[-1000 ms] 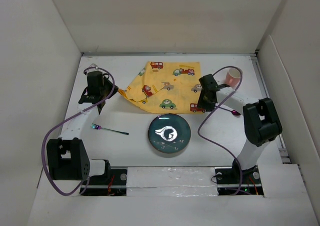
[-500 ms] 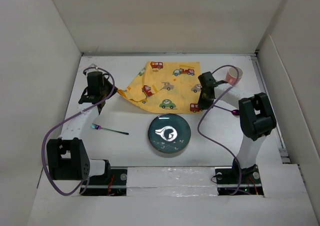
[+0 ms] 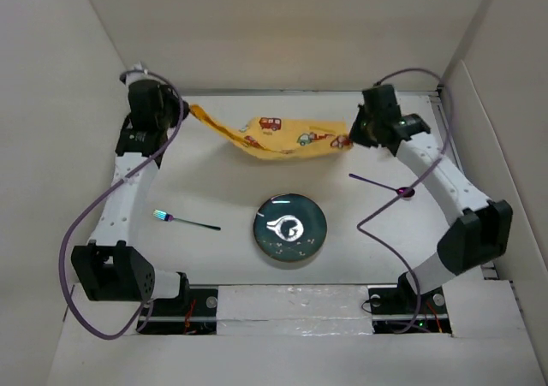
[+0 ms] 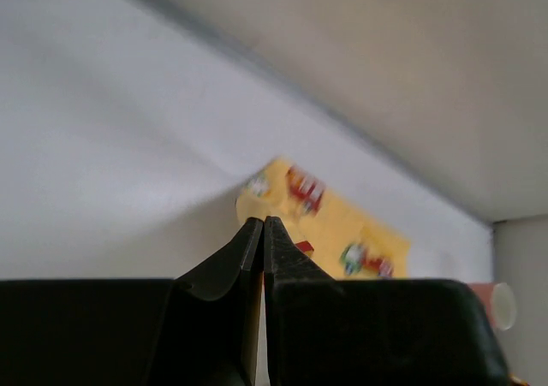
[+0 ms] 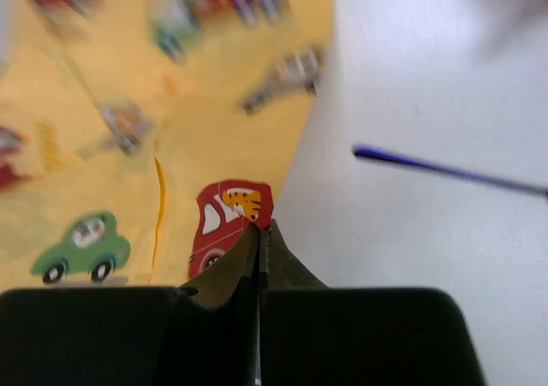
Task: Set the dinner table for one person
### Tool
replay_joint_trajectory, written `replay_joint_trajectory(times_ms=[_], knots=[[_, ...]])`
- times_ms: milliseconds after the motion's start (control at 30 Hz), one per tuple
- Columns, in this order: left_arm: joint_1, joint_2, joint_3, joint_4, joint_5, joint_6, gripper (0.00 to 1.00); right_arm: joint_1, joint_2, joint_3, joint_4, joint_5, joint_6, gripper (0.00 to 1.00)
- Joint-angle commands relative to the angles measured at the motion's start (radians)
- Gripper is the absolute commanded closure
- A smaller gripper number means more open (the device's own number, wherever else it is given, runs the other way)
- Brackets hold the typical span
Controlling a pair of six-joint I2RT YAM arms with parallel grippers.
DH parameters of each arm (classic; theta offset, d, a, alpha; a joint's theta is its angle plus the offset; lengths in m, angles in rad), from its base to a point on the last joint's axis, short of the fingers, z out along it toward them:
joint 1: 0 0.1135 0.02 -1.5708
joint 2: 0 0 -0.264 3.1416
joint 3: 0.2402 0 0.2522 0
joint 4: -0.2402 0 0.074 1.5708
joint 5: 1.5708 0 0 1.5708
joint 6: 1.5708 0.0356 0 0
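Dinner table point(image 3: 224, 179) with a yellow cloth point(image 3: 274, 135) strung across its far half

The white dinner table fills the floor of the scene between cream walls, with both arm bases at its near edge. Across its far part the yellow cloth, printed with cartoon cars, hangs as a sagging band between the two arms, held at both ends. Its middle dips lowest, and whether that dip touches the tabletop cannot be told.

The left arm reaches up the left side to the far left corner. The left gripper point(image 3: 181, 110) is pinched tight on the cloth's left end. In the left wrist view its fingers point(image 4: 248, 249) meet with no gap, right at the cloth's point(image 4: 338, 232) near edge. The right arm stretches to the far right, and the right gripper point(image 3: 352, 136) is closed the same way on the cloth's right end. The right wrist view shows its tips point(image 5: 259, 229) pressed together on the fabric point(image 5: 128, 146) beside a red car print.

A dark green plate point(image 3: 289, 227) with a white motif sits near the middle, nearer than the cloth and well apart from it. A pink cup point(image 4: 497, 304) shows only at the right edge of the left wrist view. A purple spoon point(image 3: 387, 186) lies right of the plate, beneath the right arm, its thin handle point(image 5: 445, 170) crossing bare table beside the cloth. A fork point(image 3: 185, 222) with a purple handle lies left of the plate, apart from it
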Motion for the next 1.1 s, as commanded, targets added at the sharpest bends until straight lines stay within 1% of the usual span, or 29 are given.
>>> replay_joint_trajectory(times_ms=[0,33,67,133,200,233,300,367,400,500,633,667,700,733,767,800,833,867,900,933,967,1000,1033,1067], knots=[[0.002,-0.014,0.258,-0.027,-0.037,0.029,1.00,0.009,-0.181,0.225,-0.044,0.055,-0.052,1.00],[0.002,-0.011,0.353,-0.035,-0.035,0.028,1.00,0.018,-0.197,0.271,-0.062,0.058,-0.058,1.00],[0.002,-0.012,0.392,-0.042,-0.026,0.025,1.00,0.018,-0.208,0.372,-0.081,0.067,-0.072,1.00],[0.002,-0.017,0.499,-0.064,-0.028,0.011,1.00,0.018,-0.221,0.475,-0.142,0.084,-0.083,1.00],[0.002,-0.023,0.547,-0.079,-0.028,-0.001,1.00,0.018,-0.229,0.586,-0.173,0.085,-0.096,1.00],[0.002,-0.026,0.567,-0.081,-0.022,-0.017,1.00,0.018,-0.228,0.615,-0.182,0.078,-0.100,1.00],[0.002,-0.034,0.566,-0.076,-0.011,-0.037,1.00,0.008,-0.218,0.661,-0.188,0.047,-0.100,1.00],[0.002,-0.037,0.518,-0.067,-0.009,-0.078,1.00,-0.012,-0.202,0.649,-0.167,0.009,-0.096,1.00],[0.002,-0.026,0.462,-0.056,0.033,-0.110,1.00,-0.023,-0.179,0.645,-0.150,-0.019,-0.093,1.00],[0.002,-0.015,0.423,-0.027,0.069,-0.153,1.00,-0.047,-0.146,0.622,-0.106,-0.051,-0.092,1.00],[0.036,0.050,0.350,0.056,0.178,-0.238,1.00,-0.087,-0.022,0.663,-0.079,-0.123,-0.086,1.00],[0.036,0.073,0.357,0.067,0.185,-0.247,1.00,-0.087,0.008,0.715,-0.075,-0.160,-0.078,1.00],[0.036,0.137,0.383,0.068,0.190,-0.254,1.00,-0.096,0.066,0.744,-0.048,-0.163,-0.077,1.00],[0.036,0.170,0.459,0.056,0.204,-0.258,1.00,-0.097,0.099,0.779,-0.040,-0.162,-0.075,1.00],[0.036,0.208,0.504,0.047,0.216,-0.265,1.00,-0.106,0.137,0.886,-0.037,-0.193,-0.067,1.00],[0.051,0.272,0.552,0.042,0.234,-0.294,1.00,-0.122,0.229,0.960,-0.062,-0.209,-0.058,1.00],[0.067,0.297,0.639,0.045,0.282,-0.317,1.00,-0.133,0.277,1.044,-0.085,-0.227,-0.040,1.00],[0.077,0.313,0.667,0.054,0.309,-0.346,1.00,-0.144,0.320,1.133,-0.107,-0.265,-0.028,1.00],[0.090,0.325,0.690,0.100,0.334,-0.374,1.00,-0.155,0.355,1.284,-0.130,-0.283,-0.015,1.00],[0.109,0.319,0.707,0.129,0.355,-0.418,1.00,-0.170,0.381,1.325,-0.121,-0.299,-0.005,1.00],[0.120,0.307,0.710,0.149,0.359,-0.432,1.00,-0.170,0.369,1.327,-0.097,-0.331,0.011,1.00],[0.136,0.284,0.712,0.166,0.359,-0.439,1.00,-0.179,0.342,1.230,-0.007,-0.342,0.015,1.00],[0.149,0.267,0.689,0.165,0.347,-0.440,1.00,-0.179,0.263,1.147,0.050,-0.352,0.017,1.00],[0.184,0.243,0.660,0.162,0.339,-0.437,1.00,-0.179,0.230,1.069,0.093,-0.365,0.016,1.00]])
